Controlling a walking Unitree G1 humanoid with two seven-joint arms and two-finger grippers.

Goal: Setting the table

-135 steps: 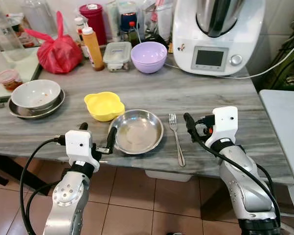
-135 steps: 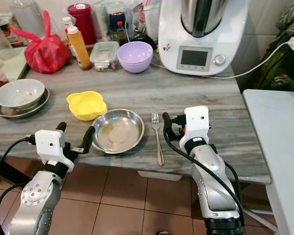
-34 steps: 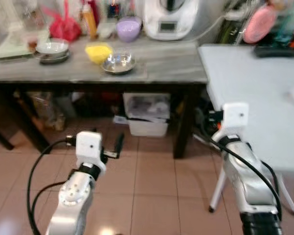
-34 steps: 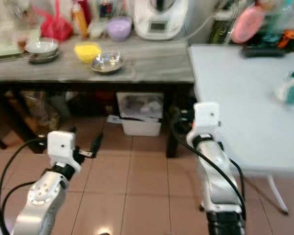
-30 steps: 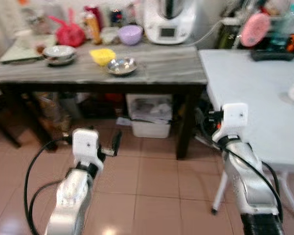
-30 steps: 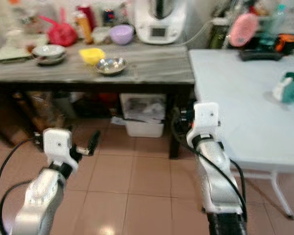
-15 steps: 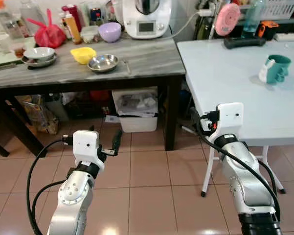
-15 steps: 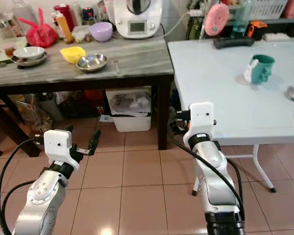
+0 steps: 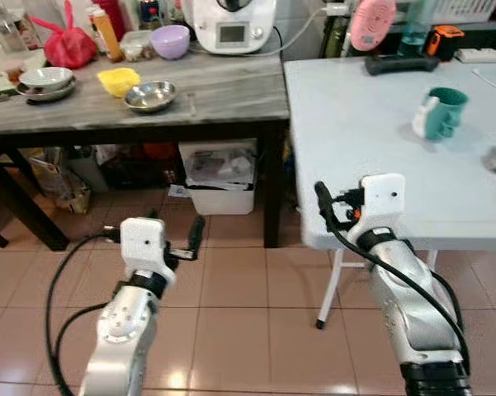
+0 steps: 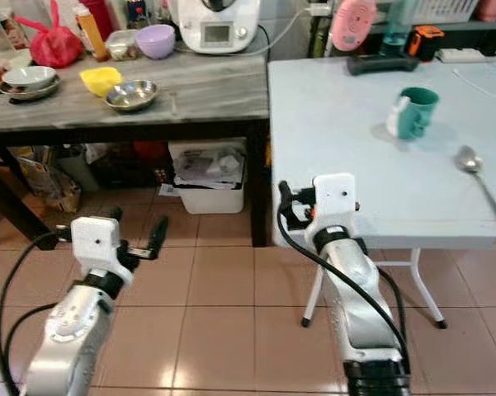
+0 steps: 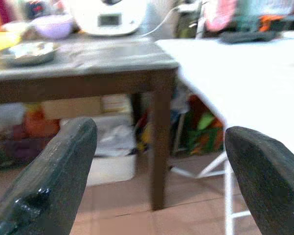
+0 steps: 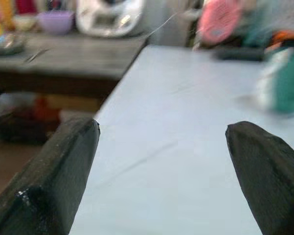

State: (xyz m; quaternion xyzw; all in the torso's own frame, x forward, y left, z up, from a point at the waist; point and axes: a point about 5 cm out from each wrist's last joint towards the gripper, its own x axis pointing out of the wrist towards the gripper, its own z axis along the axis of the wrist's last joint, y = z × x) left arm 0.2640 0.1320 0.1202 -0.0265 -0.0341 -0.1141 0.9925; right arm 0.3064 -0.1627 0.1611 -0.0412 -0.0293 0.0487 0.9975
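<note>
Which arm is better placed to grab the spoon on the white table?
Right, probably. The right gripper is open at the white table edge; the spoon lies on its right. The left gripper hangs open over floor.

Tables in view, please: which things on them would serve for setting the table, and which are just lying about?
For the job: steel bowl, yellow bowl, fork, purple bowl, green mug, spoon.

Lying about: red bag, kitchen machine, orange bottle, pink disc.
</note>
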